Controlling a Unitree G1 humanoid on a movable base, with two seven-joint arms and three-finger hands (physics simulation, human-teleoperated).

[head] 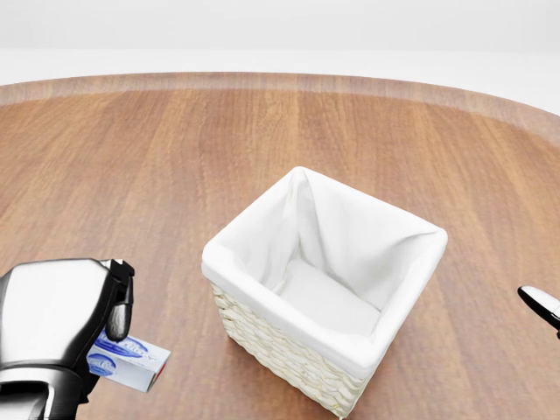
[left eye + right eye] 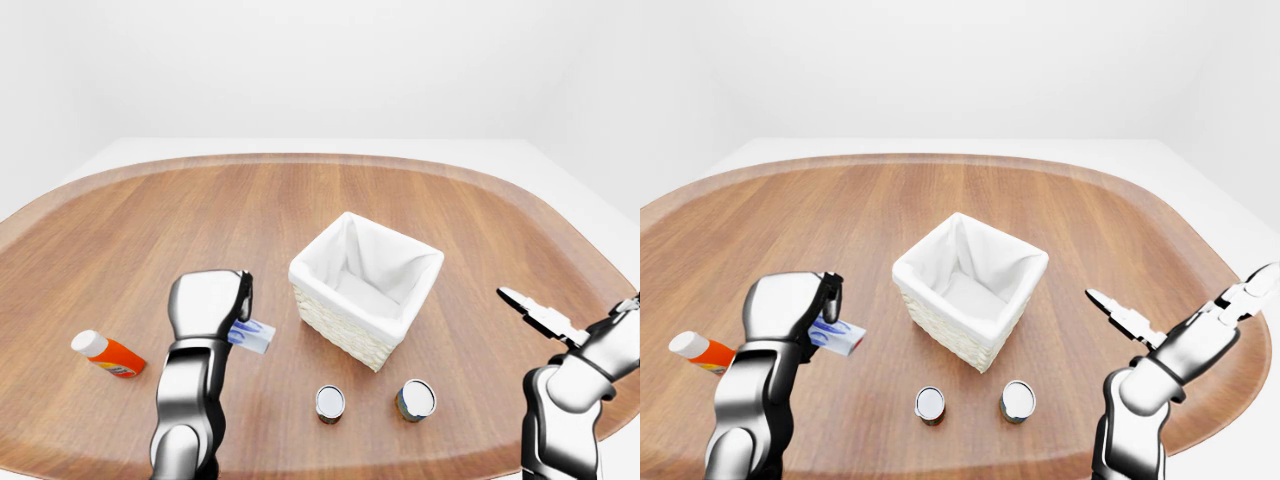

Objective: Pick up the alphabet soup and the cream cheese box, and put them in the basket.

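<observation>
The cream cheese box point(image 1: 131, 360), white with blue print, hangs above the table at the lower left of the head view. My left hand point(image 1: 116, 317) is shut on it. To its right stands the woven basket point(image 1: 262, 302) with a white cloth liner and nothing inside. Below the basket in the left-eye view stand two upright cans point(image 2: 330, 402) point(image 2: 416, 399); I see mostly their lids and cannot tell which is the alphabet soup. My right hand point(image 2: 1180, 290) hovers open at the right, holding nothing.
An orange bottle with a white cap point(image 2: 108, 353) lies on the table at the far left. The round wooden table point(image 2: 300, 200) spreads wide above the basket, and its edge runs close below the cans.
</observation>
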